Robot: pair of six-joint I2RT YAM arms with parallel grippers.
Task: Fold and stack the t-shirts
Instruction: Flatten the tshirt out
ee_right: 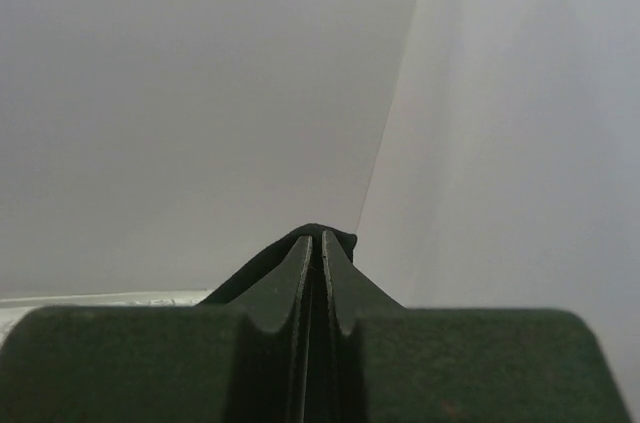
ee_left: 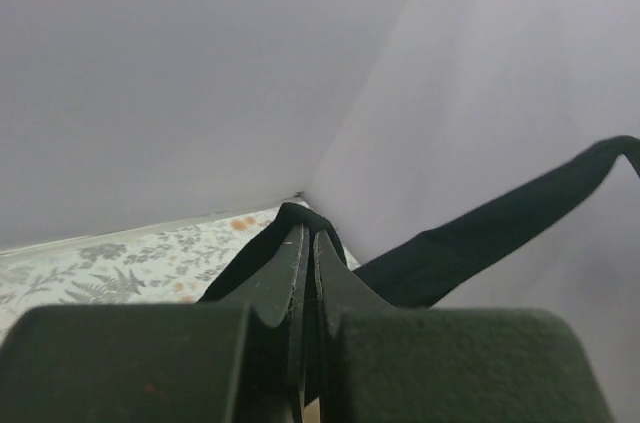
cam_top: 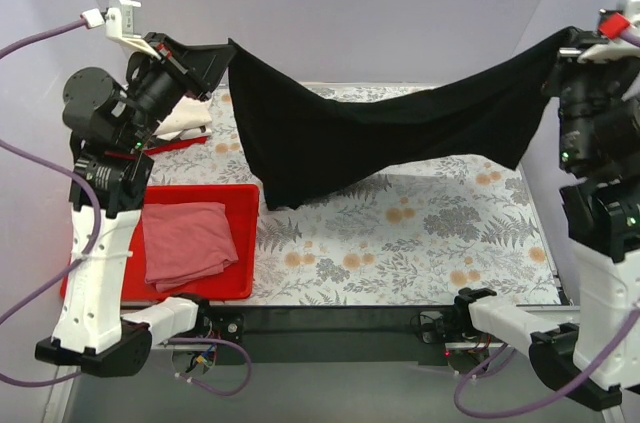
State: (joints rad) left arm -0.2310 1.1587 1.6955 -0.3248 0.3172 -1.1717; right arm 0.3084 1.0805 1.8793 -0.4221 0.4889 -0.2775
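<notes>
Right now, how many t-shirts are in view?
3: black t-shirt between left gripper and right gripper; pink t-shirt folded in red tray; white t-shirt partly hidden behind left arm.

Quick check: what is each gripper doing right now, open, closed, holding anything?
Left gripper: closed, holding one end of the black t-shirt.
Right gripper: closed, holding the other end of the same shirt.

Soft, even light; black t-shirt (cam_top: 380,133) a featureless dark mass.
</notes>
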